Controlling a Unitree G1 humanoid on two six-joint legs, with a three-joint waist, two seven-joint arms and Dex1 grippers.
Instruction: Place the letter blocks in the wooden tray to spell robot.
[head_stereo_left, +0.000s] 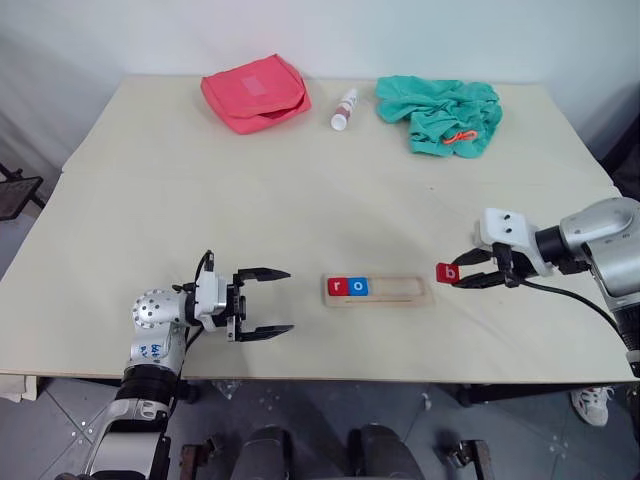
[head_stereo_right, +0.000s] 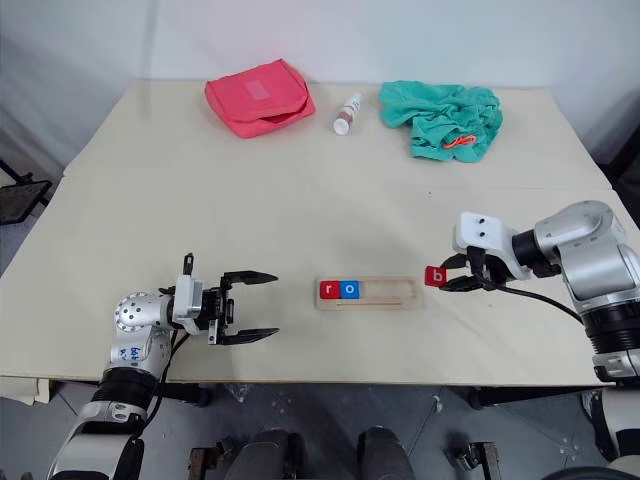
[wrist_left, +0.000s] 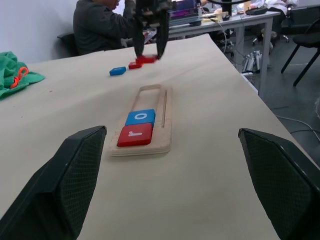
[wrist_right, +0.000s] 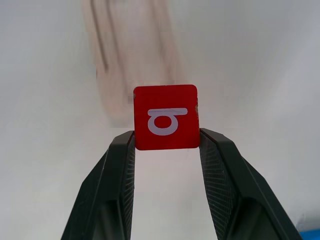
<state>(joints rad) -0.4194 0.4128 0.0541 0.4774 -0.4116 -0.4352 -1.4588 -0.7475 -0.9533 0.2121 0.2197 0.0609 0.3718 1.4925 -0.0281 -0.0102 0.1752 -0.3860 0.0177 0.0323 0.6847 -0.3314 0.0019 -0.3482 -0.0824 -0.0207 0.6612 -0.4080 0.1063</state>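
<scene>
My right pincer (head_stereo_left: 462, 276) grips the red b block (head_stereo_left: 448, 271).
The tray (head_stereo_left: 400, 290) holds r (head_stereo_left: 336, 287) and o (head_stereo_left: 359, 287); my left pincer (head_stereo_left: 266, 302) is spread, empty.

Wooden tray (head_stereo_left: 378, 290) near the table's (head_stereo_left: 300, 190) front edge, r block (head_stereo_left: 336, 287) and o block (head_stereo_left: 359, 287) in its left end, b block (head_stereo_left: 448, 272) just right of it, pouch (head_stereo_left: 255, 92), bottle (head_stereo_left: 344, 108), cloth (head_stereo_left: 440, 113) far behind.
</scene>
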